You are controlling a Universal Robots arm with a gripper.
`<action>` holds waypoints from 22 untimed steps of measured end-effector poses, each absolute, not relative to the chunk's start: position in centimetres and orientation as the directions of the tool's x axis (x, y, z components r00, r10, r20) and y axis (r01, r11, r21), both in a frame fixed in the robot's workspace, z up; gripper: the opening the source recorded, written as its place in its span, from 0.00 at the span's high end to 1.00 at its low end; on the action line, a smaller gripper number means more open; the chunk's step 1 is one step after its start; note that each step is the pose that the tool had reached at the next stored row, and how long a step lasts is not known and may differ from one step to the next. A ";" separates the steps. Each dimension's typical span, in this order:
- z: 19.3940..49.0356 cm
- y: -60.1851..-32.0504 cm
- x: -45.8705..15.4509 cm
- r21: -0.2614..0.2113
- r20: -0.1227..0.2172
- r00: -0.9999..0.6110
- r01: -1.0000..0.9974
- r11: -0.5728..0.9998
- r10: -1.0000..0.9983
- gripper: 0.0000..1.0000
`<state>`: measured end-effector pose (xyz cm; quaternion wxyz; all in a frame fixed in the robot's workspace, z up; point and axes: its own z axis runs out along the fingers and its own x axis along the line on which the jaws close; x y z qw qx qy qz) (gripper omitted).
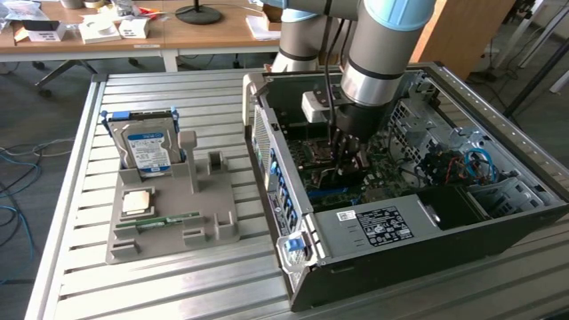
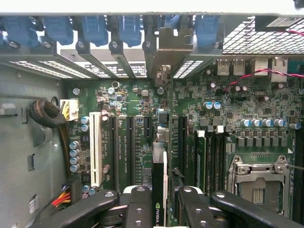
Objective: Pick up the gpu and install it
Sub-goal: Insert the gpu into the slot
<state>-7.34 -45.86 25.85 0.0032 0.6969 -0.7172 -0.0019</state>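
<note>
The gpu (image 2: pixel 160 175) stands edge-on between my gripper's (image 2: pixel 164 206) black fingers (image 2: pixel 137 204), a green logo showing on its dark edge. Its pale metal bracket (image 2: pixel 164 50) reaches up to the row of rear slot openings of the case. The card runs along a dark expansion slot of the green motherboard (image 2: pixel 128 137); whether it is seated I cannot tell. In the exterior view the arm reaches straight down into the open computer case (image 1: pixel 400 227), with the gripper (image 1: pixel 342 160) low over the board.
A white slot (image 2: pixel 95 149), a braided cable (image 2: pixel 47 114) and the CPU socket (image 2: pixel 259 183) flank the card. Beside the case, on the exterior view's left, a grey holder (image 1: pixel 169 227) carries a hard drive (image 1: pixel 146 150) and a green memory stick (image 1: pixel 164 219).
</note>
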 end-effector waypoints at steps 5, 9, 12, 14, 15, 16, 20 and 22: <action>25.8 -45.7 -7.4 0.007 0.002 -0.029 -1.000 0.029 -1.000 0.74; 25.8 -45.7 -7.4 0.007 0.002 -0.029 -1.000 0.029 -1.000 0.74; 25.7 -45.7 -7.4 0.007 0.002 -0.029 -1.000 0.029 -1.000 0.74; 25.7 -45.7 -7.4 0.007 0.002 -0.029 -1.000 0.029 -1.000 0.74; 25.7 -45.7 -7.4 0.007 0.000 -0.029 -1.000 0.029 -1.000 0.74; 25.7 -45.7 -7.5 0.007 -0.004 -0.029 -1.000 0.029 -1.000 0.74; 25.7 -45.7 -7.5 0.007 -0.005 -0.029 -1.000 0.029 -1.000 0.74; 25.7 -45.7 -7.5 0.007 -0.004 -0.029 -1.000 0.029 -1.000 0.74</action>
